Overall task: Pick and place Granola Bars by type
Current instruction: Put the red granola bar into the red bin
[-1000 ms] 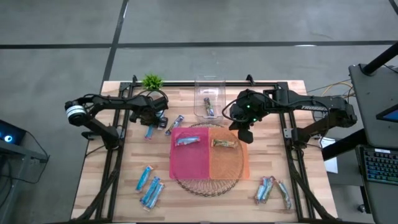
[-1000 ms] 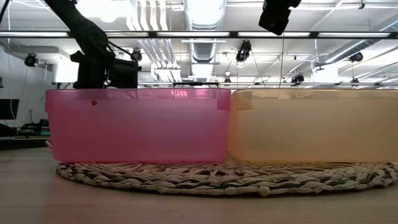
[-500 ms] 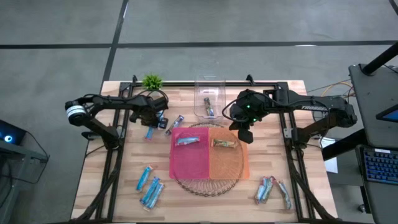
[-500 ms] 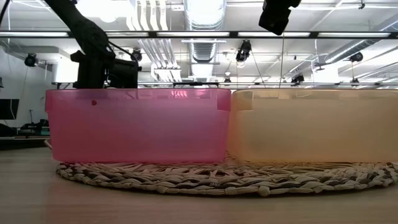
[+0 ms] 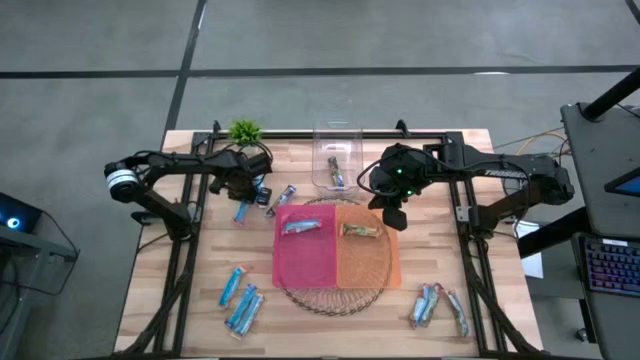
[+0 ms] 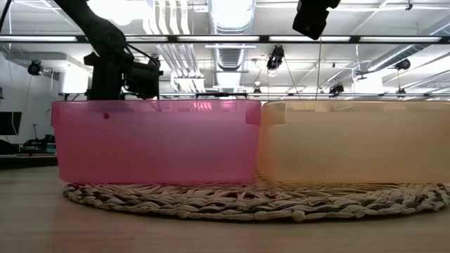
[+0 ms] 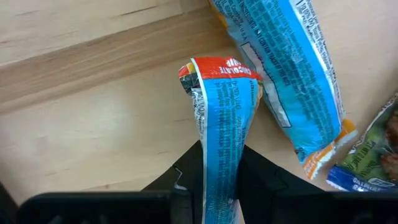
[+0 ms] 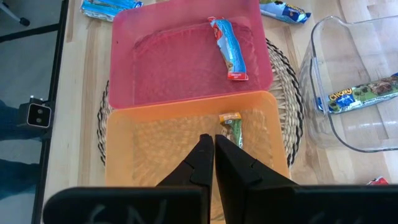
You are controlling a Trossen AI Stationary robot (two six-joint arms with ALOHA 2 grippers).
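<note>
1. Change from the earlier frames: the left gripper (image 5: 252, 190) has risen a little in the low view, and its jaws have narrowed onto a light blue bar (image 7: 221, 143). Bins, mat and the other bars lie as before.
2. Left gripper: clamped on the light blue bar at the surface's (image 5: 150, 290) far left, near the small green plant (image 5: 244, 130). In the left wrist view the bar's long axis runs straight out from between the fingers, red end away from the gripper.
3. Count, left side: one more blue bar (image 5: 241, 211) just beside the held one; three blue bars (image 5: 240, 300) at the near left; one bar (image 5: 279, 199) just left of the pink bin.
4. Pink bin (image 5: 300, 262): one blue bar (image 5: 300, 227), long axis across the surface.
5. Clear container (image 5: 332, 132): one dark green bar (image 5: 334, 170), long axis pointing from far to near edge.
6. Orange bin (image 5: 365, 265): one brown-green bar (image 5: 362, 231), lying crosswise. Both bins sit on a woven mat (image 5: 335, 297).
7. Right gripper (image 5: 393, 215): fingers together, empty, hovering over the orange bin's far edge.
8. Near right: about three bars (image 5: 436, 303), grouped.
</note>
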